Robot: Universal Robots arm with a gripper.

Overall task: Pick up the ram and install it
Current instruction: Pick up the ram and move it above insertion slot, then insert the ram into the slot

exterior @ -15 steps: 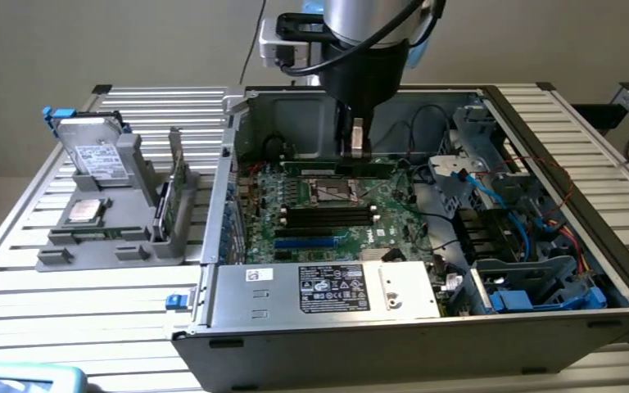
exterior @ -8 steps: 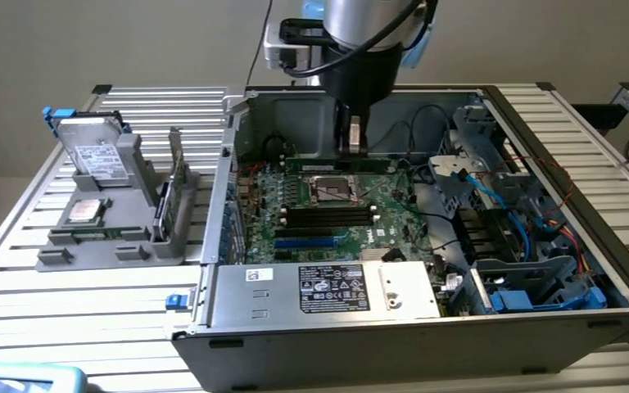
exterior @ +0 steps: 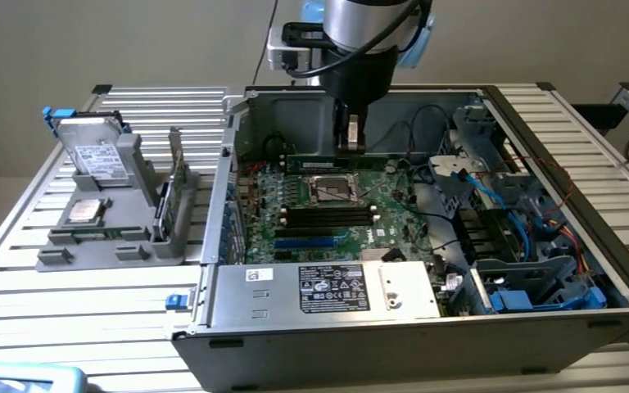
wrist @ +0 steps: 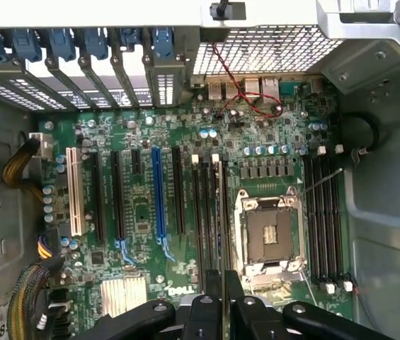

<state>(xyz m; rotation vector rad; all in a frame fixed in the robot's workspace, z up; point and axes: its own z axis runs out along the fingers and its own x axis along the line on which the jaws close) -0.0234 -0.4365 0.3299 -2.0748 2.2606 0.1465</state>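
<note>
At the exterior view's left, a grey holder [exterior: 128, 237] carrying a hard drive [exterior: 96, 155] stands on the slatted worktop [exterior: 63, 311]. Right of it sits the open computer case [exterior: 402, 336]. Inside, the claw [exterior: 350, 147] [wrist: 223, 287] is clenched on the ram [exterior: 314, 162], held on edge low over the motherboard [exterior: 276, 205], just beyond the CPU socket [exterior: 334, 190] [wrist: 270, 234]. Blue cables [exterior: 511, 205] lie further right

Tabletop [exterior: 74, 315]: silver slatted aluminium, grooves running across. An open computer case [exterior: 402, 348] sits directly on it, centre to the exterior view's right. A grey holder rack [exterior: 85, 255] rests on the slats just beside the case, on the exterior view's left. I note a teal object [exterior: 14, 381] at the near corner; can't identify it.
</note>
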